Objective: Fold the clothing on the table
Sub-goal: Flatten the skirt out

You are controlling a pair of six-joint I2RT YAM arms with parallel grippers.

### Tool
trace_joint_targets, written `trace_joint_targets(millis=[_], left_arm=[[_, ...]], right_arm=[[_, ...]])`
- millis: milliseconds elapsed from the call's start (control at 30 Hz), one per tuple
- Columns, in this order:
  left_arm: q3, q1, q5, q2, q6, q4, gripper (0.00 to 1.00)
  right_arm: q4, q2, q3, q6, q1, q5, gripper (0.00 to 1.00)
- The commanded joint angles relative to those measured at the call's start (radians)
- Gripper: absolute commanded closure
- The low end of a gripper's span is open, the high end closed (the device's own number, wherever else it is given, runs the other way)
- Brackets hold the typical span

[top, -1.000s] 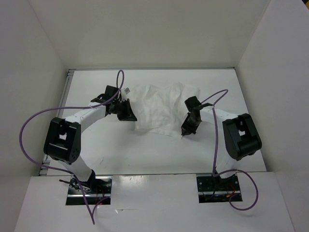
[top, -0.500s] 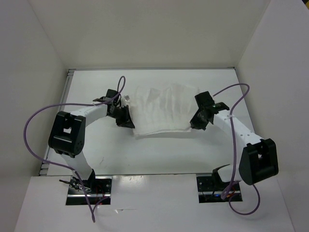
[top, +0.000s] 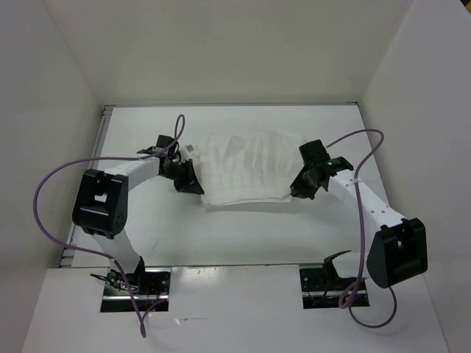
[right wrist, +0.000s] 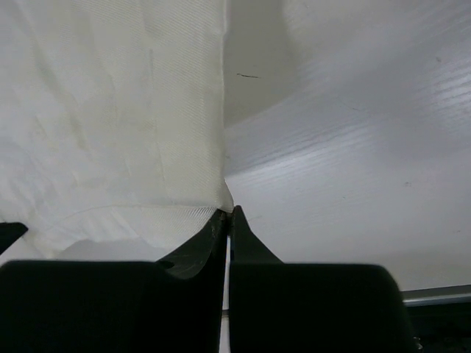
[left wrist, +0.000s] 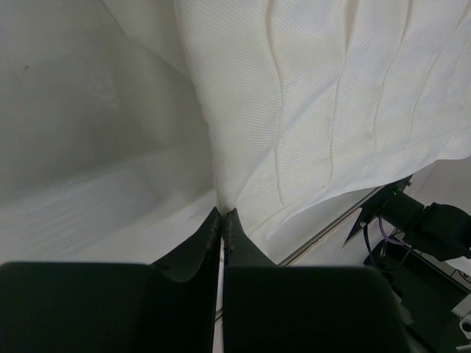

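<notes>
The clothing is a thin white cloth stretched between my two grippers over the middle of the table, with long ripples running across it. My left gripper is shut on the cloth's near left corner; the pinched corner rises from its closed tips in the left wrist view. At the near right corner, my right gripper is shut on the cloth too, and its own view shows the cloth's corner at its tips. The cloth's far edge lies on the table.
White walls enclose the table on three sides. A metal edge strip runs along the table's left side. Purple cables loop from both arms. The arm bases sit at the near edge.
Both grippers have drawn apart and the right arm has swung outward to the right. The crumpled cloth is now pulled taut between them, its near edge straight.
</notes>
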Motion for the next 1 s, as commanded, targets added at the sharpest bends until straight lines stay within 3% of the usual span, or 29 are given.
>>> trace_joint_targets(millis=[0, 67, 200, 233, 367, 567, 667, 733, 867, 967], left_arm=[[0.096, 0.027, 0.016, -0.007, 0.007, -0.004, 1.00], [0.203, 0.027, 0.057, 0.038, 0.007, -0.023, 1.00], [0.576, 0.056, 0.071, 0.139, 0.021, -0.071, 1.00], [0.728, 0.080, 0.106, 0.154, 0.021, -0.083, 1.00], [0.973, 0.154, 0.171, 0.168, 0.008, -0.041, 1.00], [1.256, 0.241, 0.283, 0.228, -0.002, -0.100, 1.00], [1.172, 0.254, 0.316, 0.156, -0.002, -0.079, 1.00], [0.960, 0.263, 0.343, 0.080, -0.026, -0.018, 1.00], [0.712, 0.263, 0.421, -0.144, -0.062, 0.067, 1.00], [0.693, 0.263, 0.464, -0.234, -0.019, -0.006, 1.00]], right_arm=[[0.015, -0.068, 0.086, -0.044, -0.022, 0.034, 1.00], [0.041, -0.005, 0.194, -0.101, -0.049, 0.025, 1.00], [0.061, 0.133, 0.539, -0.211, -0.077, 0.084, 1.00], [0.061, 0.176, 0.599, -0.260, -0.077, 0.097, 1.00], [0.061, 0.231, 0.912, -0.360, -0.097, 0.227, 1.00], [0.071, 0.192, 1.022, -0.456, -0.115, 0.285, 1.00], [0.032, 0.157, 0.982, -0.456, -0.116, 0.238, 1.00], [0.032, 0.115, 0.890, -0.456, -0.116, 0.175, 1.00], [0.009, -0.047, 0.730, -0.456, -0.116, 0.065, 1.00], [-0.015, -0.204, 0.653, -0.465, -0.116, 0.009, 1.00]])
